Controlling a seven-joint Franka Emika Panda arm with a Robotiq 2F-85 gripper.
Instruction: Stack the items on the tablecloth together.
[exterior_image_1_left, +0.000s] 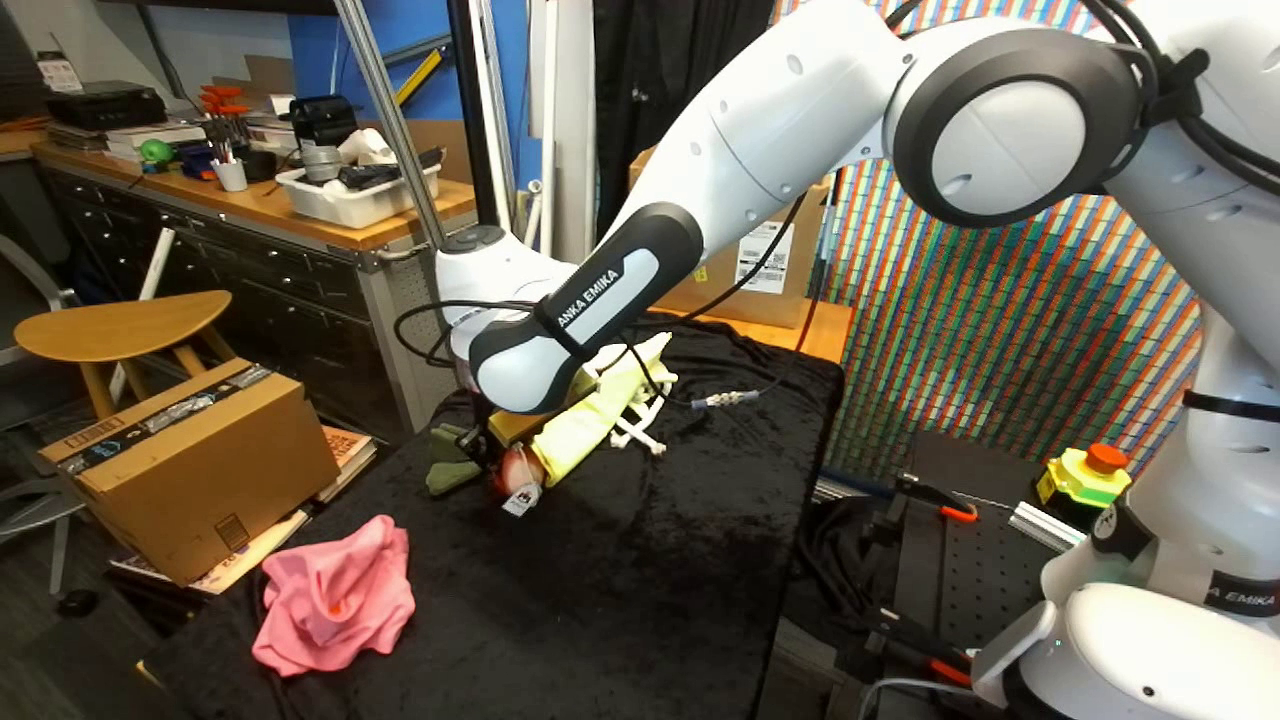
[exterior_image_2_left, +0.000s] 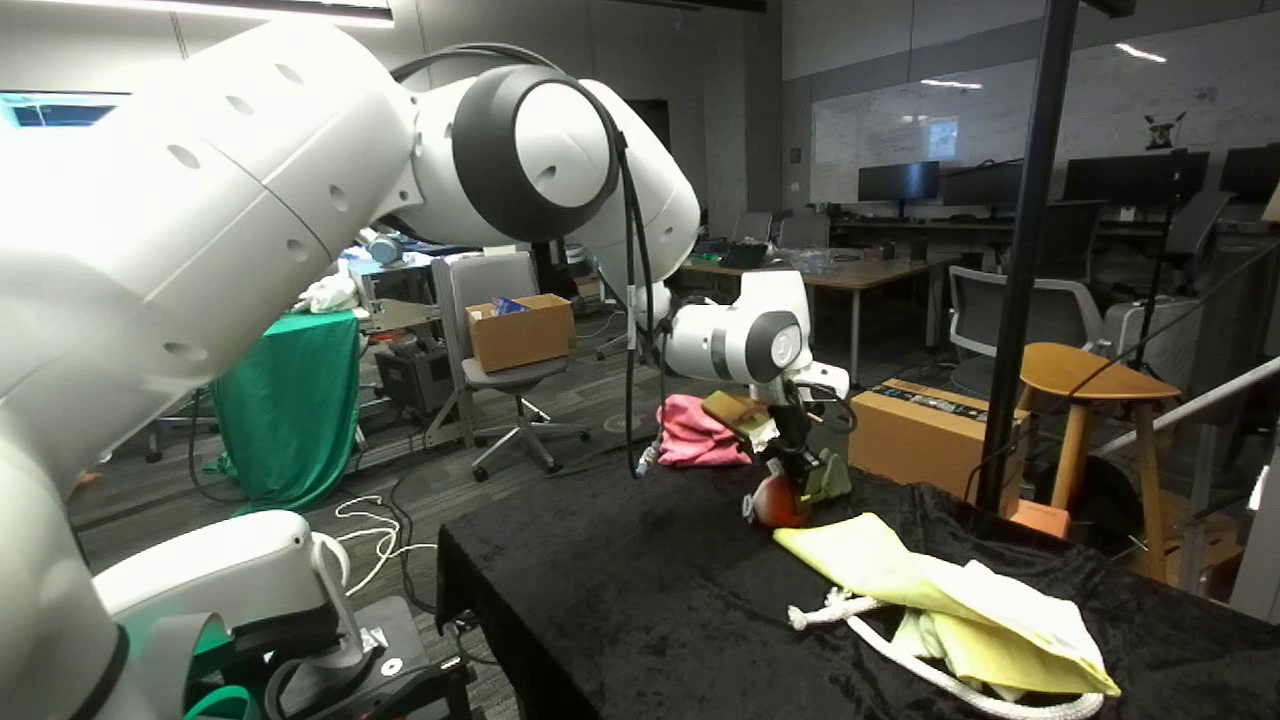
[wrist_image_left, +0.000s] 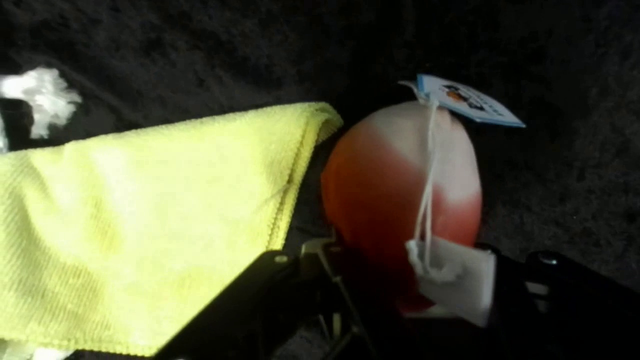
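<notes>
White arm (exterior_image_1_left: 740, 130), charcoal rings (exterior_image_1_left: 910, 140), black cables (exterior_image_2_left: 630, 240), black gripper (wrist_image_left: 406, 250).

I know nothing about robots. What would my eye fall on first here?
Probably the big white arm, which arches over the black tablecloth in both exterior views. Next, the bright pink rag, lying rumpled by itself near the tablecloth's edge. In the wrist view, it would be the red-and-white ball by the end effector, beside a vivid yellow-green cloth.
</notes>
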